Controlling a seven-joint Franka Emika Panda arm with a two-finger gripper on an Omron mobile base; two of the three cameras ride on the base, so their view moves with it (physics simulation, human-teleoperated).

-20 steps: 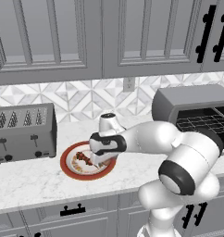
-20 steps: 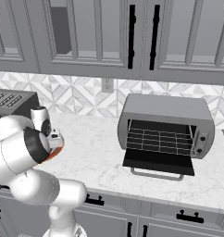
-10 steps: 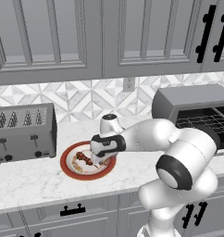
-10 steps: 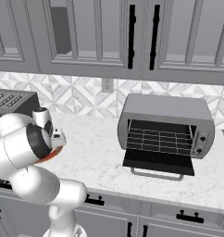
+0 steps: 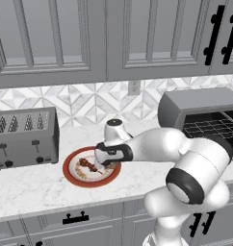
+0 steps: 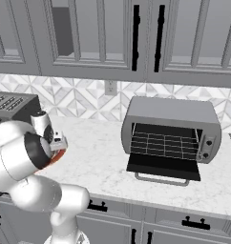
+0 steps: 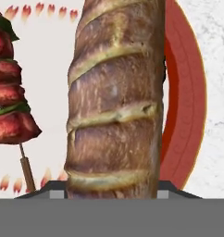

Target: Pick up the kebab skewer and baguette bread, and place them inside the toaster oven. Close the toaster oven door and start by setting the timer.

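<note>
Baguette bread lies on the red-rimmed plate, between the pincer tips, whose grip I cannot tell. Kebab skewer lies just beside; a skewed closing may nudge it. Toaster oven stands open.

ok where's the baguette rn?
The baguette bread lies on the red-rimmed plate, beside the kebab skewer, directly under the gripper, right of the silver toaster.
</note>
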